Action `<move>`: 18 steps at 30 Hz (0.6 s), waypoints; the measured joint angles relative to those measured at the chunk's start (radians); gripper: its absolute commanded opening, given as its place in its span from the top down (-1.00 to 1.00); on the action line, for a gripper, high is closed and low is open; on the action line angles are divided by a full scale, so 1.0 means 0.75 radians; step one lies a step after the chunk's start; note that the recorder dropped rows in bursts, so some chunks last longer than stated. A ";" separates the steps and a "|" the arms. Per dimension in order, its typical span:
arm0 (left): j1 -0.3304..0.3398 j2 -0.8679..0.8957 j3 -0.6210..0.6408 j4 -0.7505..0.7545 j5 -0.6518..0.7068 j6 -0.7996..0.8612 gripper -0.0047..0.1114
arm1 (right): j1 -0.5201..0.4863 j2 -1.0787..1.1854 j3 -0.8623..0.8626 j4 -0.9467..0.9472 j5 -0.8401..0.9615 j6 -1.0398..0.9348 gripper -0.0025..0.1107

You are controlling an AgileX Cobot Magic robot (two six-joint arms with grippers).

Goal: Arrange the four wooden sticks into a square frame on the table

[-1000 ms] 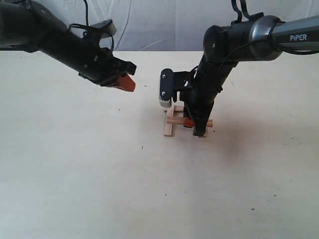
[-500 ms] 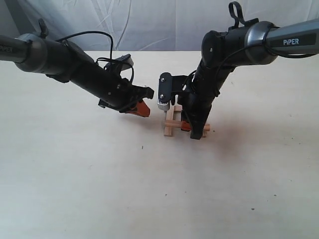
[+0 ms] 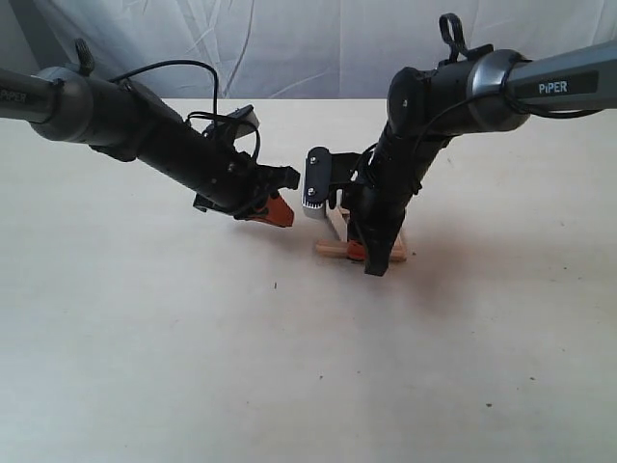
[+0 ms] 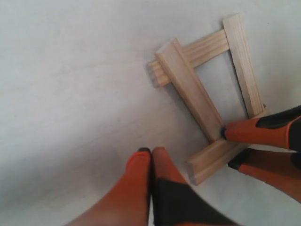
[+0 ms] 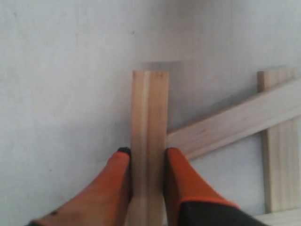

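The four wooden sticks lie together as a skewed, lopsided frame (image 4: 207, 89) on the table (image 3: 193, 367). My right gripper (image 5: 146, 151) is shut on one stick (image 5: 149, 108), with an orange finger on each long side. That held stick (image 4: 211, 160) forms one side of the frame, and a slanted stick (image 4: 190, 89) forms the side next to it. In the exterior view the right gripper (image 3: 371, 253) points down at the sticks (image 3: 331, 249), hiding most of them. My left gripper (image 4: 150, 151) is shut and empty, hovering just beside the frame, its orange tip (image 3: 277, 210) left of the sticks.
White cloth hangs behind the table's far edge (image 3: 289, 99). The right wrist camera housing (image 3: 316, 183) sits between the two grippers. Small dark specks (image 3: 275, 285) dot the pale table around the sticks.
The left arm has swung down and right, bringing its shut gripper close to the sticks. The right gripper has shifted slightly toward the table's front with its stick, skewing the frame.
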State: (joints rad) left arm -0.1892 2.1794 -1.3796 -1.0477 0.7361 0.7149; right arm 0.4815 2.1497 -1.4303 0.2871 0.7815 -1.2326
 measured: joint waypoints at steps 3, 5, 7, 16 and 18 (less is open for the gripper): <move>0.000 0.000 0.000 0.000 0.000 0.000 0.92 | 0.000 0.000 0.000 0.002 0.000 -0.002 0.76; 0.000 0.000 0.000 0.000 0.000 0.000 0.92 | 0.000 0.001 0.000 0.002 0.000 -0.002 0.49; 0.000 0.000 0.000 0.000 0.000 0.000 0.92 | 0.000 0.001 0.000 0.002 0.000 -0.002 0.27; 0.000 0.000 0.000 0.000 0.003 0.000 0.92 | 0.000 0.000 0.000 0.007 0.000 -0.002 0.19; 0.000 0.000 0.000 0.000 0.005 0.000 0.92 | 0.000 -0.010 0.000 0.007 -0.002 -0.002 0.19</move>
State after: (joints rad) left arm -0.1892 2.1794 -1.3796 -1.0477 0.7398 0.7149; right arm 0.4815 2.1423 -1.4303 0.2925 0.7797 -1.2344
